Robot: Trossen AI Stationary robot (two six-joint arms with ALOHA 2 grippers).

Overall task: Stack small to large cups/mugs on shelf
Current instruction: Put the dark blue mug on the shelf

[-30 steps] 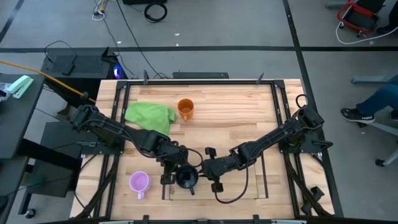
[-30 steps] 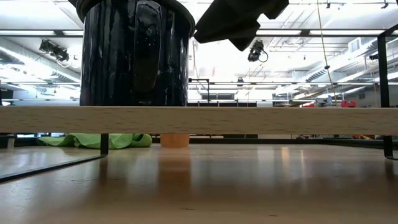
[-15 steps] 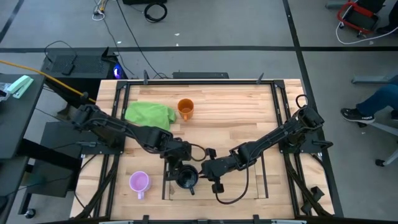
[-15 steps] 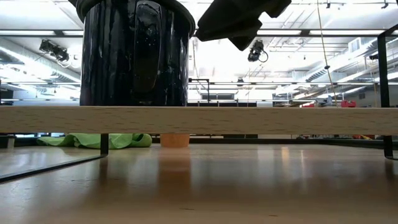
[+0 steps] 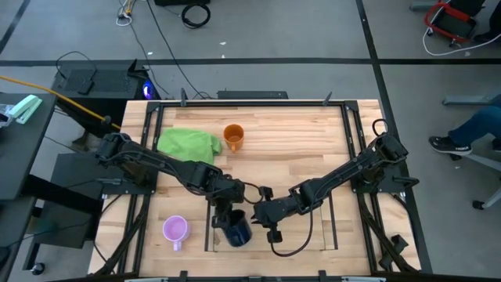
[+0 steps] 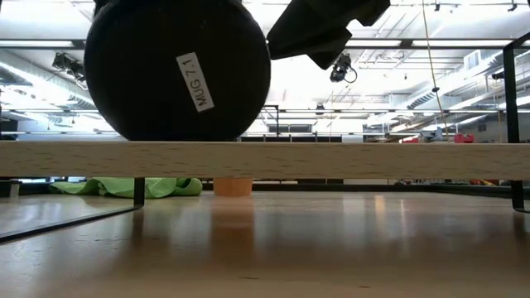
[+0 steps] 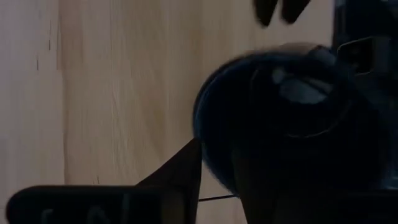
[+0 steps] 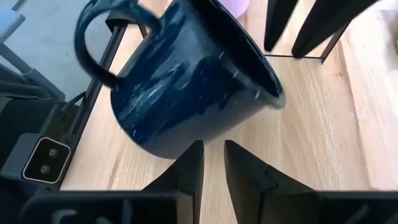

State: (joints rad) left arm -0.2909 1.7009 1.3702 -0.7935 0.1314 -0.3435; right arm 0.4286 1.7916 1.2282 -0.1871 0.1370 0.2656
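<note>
**Black mug on its side on the shelf — both end effectors empty**

Just ahead of the right end effector (image 8: 213,147), whose fingers are parted by a narrow gap with nothing between them, lies the black mug (image 8: 186,93). It is tipped over on the wooden floor of the shelf (image 6: 331,159), its labelled base turned towards the low camera. Whether it has settled or is rocking I cannot tell.

Just past the mug is the left end effector (image 5: 223,210), fingers (image 8: 277,25) spread and clear of it — released.

The mug looks rigid with a glossy, speckled finish, so probably light but slippery, and free to roll on its round wall. A pinch across the rim wall seems the surest hold; the handle loop is a second choice.

Farther off on the tabletop (image 5: 297,149), the purple mug (image 5: 174,229) stands beyond the left end effector, the orange mug (image 5: 233,135) well apart.
</note>
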